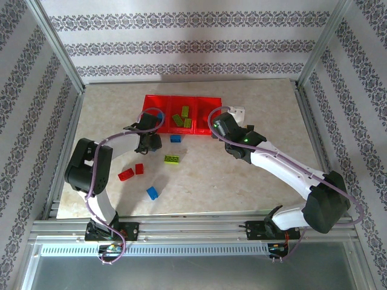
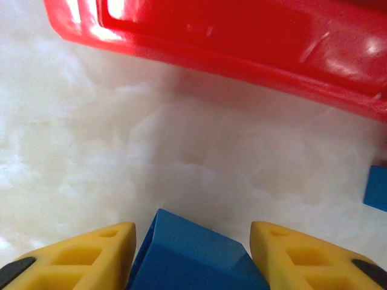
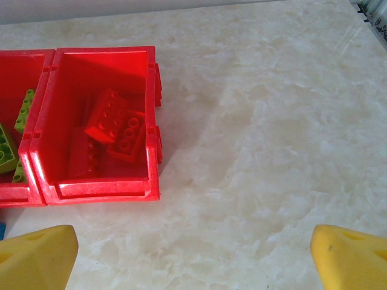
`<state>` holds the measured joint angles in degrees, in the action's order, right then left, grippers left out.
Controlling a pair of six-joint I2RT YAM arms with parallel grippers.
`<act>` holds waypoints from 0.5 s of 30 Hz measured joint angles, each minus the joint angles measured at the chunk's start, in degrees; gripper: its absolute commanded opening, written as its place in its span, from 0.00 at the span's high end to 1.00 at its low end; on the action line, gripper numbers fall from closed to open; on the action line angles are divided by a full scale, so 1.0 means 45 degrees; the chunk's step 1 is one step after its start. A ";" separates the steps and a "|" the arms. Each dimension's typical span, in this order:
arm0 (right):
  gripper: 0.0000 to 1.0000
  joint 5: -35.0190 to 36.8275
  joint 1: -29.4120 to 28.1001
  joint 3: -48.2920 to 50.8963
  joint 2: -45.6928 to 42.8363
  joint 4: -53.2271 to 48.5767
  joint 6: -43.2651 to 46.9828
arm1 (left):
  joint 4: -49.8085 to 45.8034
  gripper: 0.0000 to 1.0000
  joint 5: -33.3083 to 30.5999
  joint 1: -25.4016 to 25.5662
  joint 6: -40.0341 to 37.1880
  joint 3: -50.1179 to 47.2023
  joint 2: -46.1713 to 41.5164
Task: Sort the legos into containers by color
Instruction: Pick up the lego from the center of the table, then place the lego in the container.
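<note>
Left tool (image 2: 192, 228) clamped on blue brick (image 2: 187, 257), yellow fingers (image 2: 91, 251) pressing either side, just short of red tray (image 2: 242, 42) wall; second blue brick (image 2: 378, 187) on tabletop (image 2: 91, 151) off to right. Right tool (image 3: 193, 238) spread wide above bare tabletop beside tray's end compartment — red bricks (image 3: 115, 130) inside, lime green bricks (image 3: 12, 148) next door. Loose on tabletop: green plate (image 1: 172, 159), two red pieces (image 1: 126, 174), third blue brick (image 1: 152, 193).

Striped floral walls (image 1: 181, 48), pale marble tabletop (image 1: 211, 181)
</note>
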<state>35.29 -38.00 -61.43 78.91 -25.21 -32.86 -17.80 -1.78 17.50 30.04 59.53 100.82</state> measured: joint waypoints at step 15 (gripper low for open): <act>0.02 -0.0039 0.0000 0.0000 0.0073 0.0000 -0.0005 | 0.0049 0.59 -0.0515 0.0000 -0.0010 0.1656 -0.1137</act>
<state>35.11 -38.00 -61.43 79.24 -25.21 -32.88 -17.58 -4.10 17.50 30.00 66.98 95.70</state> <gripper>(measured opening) 0.983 0.474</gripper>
